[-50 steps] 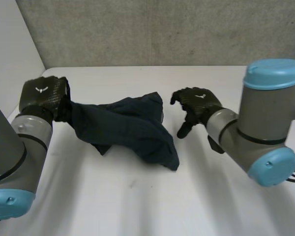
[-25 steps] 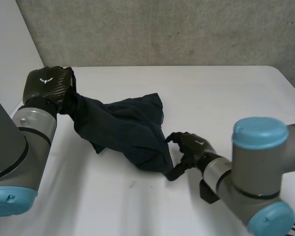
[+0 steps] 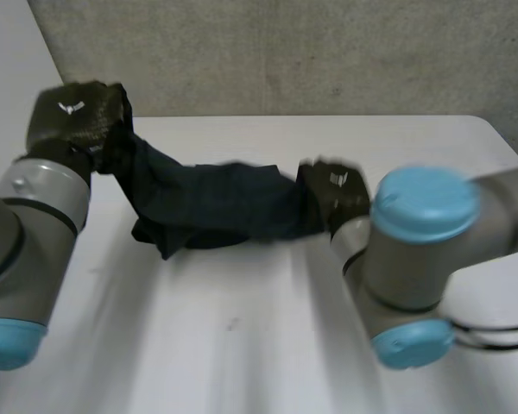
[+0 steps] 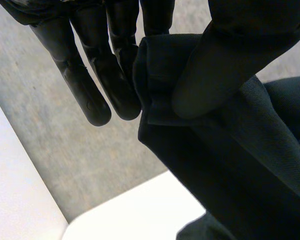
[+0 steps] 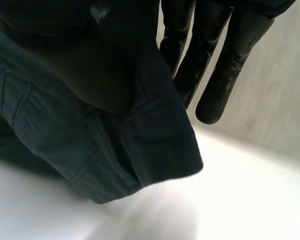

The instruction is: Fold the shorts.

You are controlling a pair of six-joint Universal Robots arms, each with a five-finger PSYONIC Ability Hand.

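Note:
Dark navy shorts (image 3: 211, 210) hang stretched between my two hands above the white table (image 3: 242, 345). My left hand (image 3: 78, 116) is raised at the far left and pinches one end of the shorts (image 4: 190, 90) between thumb and fingers (image 4: 90, 85). My right hand (image 3: 335, 194) is shut on the opposite end, near the table's middle. In the right wrist view a hemmed corner of the shorts (image 5: 140, 145) is pinched under the thumb against the fingers (image 5: 220, 75), and the cloth's lower fold sags toward the table.
A grey wall (image 3: 285, 52) runs behind the table. The table's far edge lies just behind the shorts, and its right corner (image 3: 492, 129) is beyond my right arm (image 3: 423, 250). Bare tabletop spreads in front of the shorts.
My right hand has swung from the shorts' right down to their near corner, closed on it and lifted it. The left hand rose a little, and the cloth now hangs stretched between both.

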